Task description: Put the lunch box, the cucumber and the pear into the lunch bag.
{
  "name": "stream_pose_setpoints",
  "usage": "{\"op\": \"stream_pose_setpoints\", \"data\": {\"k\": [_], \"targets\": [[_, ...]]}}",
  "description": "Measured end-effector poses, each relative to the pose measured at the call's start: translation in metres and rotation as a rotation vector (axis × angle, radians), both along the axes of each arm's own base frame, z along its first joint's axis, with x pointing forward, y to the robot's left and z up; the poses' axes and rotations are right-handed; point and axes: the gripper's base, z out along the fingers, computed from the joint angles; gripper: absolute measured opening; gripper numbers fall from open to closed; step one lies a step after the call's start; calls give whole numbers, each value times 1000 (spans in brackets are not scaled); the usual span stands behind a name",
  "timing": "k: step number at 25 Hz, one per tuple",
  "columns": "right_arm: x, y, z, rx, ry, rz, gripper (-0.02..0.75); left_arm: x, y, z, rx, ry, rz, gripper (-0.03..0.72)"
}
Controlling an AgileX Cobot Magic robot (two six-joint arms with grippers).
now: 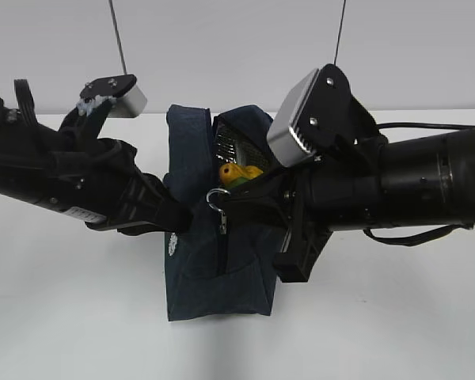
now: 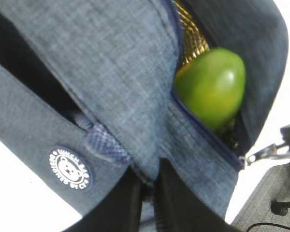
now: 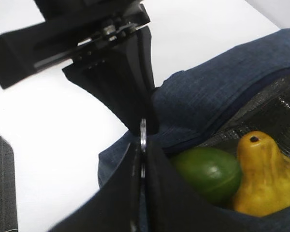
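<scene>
- White bench (image 1: 79, 317), pale grey wall behind; two thin cables hang down from above.
- One lunch bag (image 1: 222, 277): dark navy woven fabric, standing upright mid-bench, mouth open at the top, silver foil lining (image 3: 275, 111) visible inside. Round white bear logo patch (image 2: 70, 168) on its side.
- Zipper runs down the bag's front; one metal ring pull (image 1: 216, 198) sits at the lower end of the opening.
- One pear (image 3: 266, 174): lumpy yellow-orange, inside the bag, long axis roughly sideways, narrow end with the dark dot pointing left.
- One cucumber (image 3: 208, 171): smooth green, inside the bag just beside the pear, touching it. Its oval body shows inside the opening, long axis roughly sideways.
- Lunch box: can't make it out in any view.
- Left end effector (image 2: 150, 193): fingers together, clamped on a fold of the bag's fabric just above the logo; comes in from the left in the exterior view.
- Right end effector (image 3: 143, 140): fingers together, pinching the thin metal ring pull at the bag's opening; arm comes in from the right.
- Count: two arms, two end effectors, one bag, one pear, one cucumber.
</scene>
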Motion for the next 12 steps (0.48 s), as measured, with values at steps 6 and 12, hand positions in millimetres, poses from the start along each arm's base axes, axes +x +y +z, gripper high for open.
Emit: {"op": "stream_pose_setpoints", "data": {"k": [6, 12], "targets": [[0, 0, 1, -3, -10, -1, 0, 0, -1, 0, -11, 8, 5, 3], [1, 0, 5, 1, -21, -3, 0, -2, -1, 0, -17, 30, -9, 3]]}}
